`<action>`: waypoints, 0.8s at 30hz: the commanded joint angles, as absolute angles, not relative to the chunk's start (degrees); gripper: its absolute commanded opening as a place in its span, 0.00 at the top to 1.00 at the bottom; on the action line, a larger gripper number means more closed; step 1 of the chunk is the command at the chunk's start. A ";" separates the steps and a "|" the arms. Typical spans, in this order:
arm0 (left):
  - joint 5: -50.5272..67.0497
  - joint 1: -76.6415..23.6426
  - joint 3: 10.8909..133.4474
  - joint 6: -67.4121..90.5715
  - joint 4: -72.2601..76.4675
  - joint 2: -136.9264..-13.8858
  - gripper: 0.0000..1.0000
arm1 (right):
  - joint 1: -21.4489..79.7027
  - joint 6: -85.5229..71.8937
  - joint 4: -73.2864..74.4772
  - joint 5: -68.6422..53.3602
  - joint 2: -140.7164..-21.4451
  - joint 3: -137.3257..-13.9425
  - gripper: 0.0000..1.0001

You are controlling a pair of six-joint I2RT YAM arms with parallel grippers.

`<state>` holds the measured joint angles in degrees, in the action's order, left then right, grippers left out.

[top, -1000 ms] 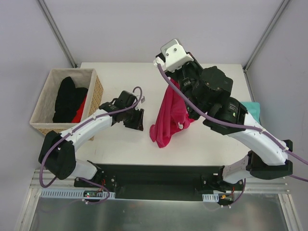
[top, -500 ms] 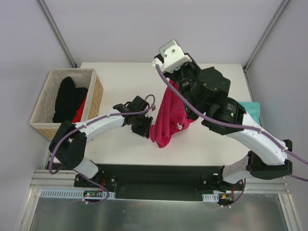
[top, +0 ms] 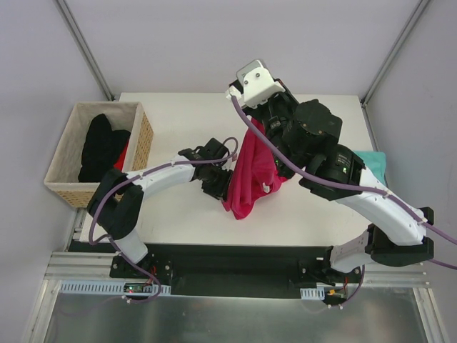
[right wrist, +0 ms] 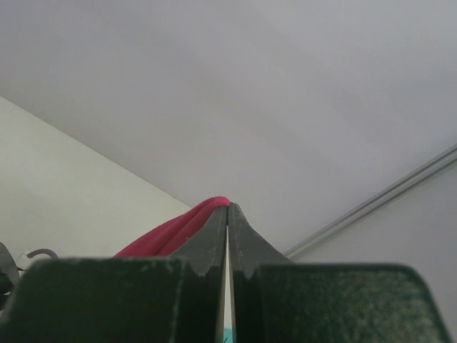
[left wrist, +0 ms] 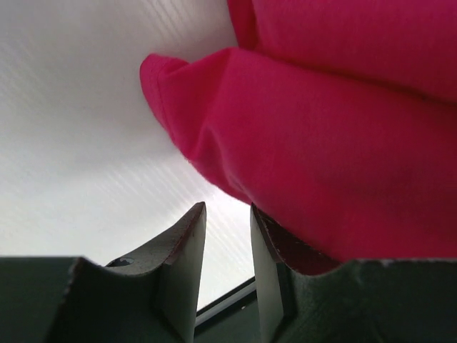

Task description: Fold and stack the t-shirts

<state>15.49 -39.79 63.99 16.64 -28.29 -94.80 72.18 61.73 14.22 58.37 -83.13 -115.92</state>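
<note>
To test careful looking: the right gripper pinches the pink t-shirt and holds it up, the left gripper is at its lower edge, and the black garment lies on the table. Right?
No. The top external view shows the black garment in the wicker basket, not on the table. The right gripper does hold the pink t-shirt up, the left gripper at its lower edge.
</note>
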 commanded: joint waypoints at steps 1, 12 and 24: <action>17.40 -40.34 67.76 15.29 -28.48 -96.68 0.69 | 71.98 61.87 11.60 60.03 -80.86 -117.25 0.99; 20.48 -40.78 68.12 15.47 -26.81 -99.58 0.69 | 71.89 62.14 11.69 59.94 -80.77 -117.95 0.99; 21.09 -40.87 69.52 15.38 -26.72 -102.57 0.66 | 71.98 61.96 12.75 60.47 -80.68 -118.56 0.99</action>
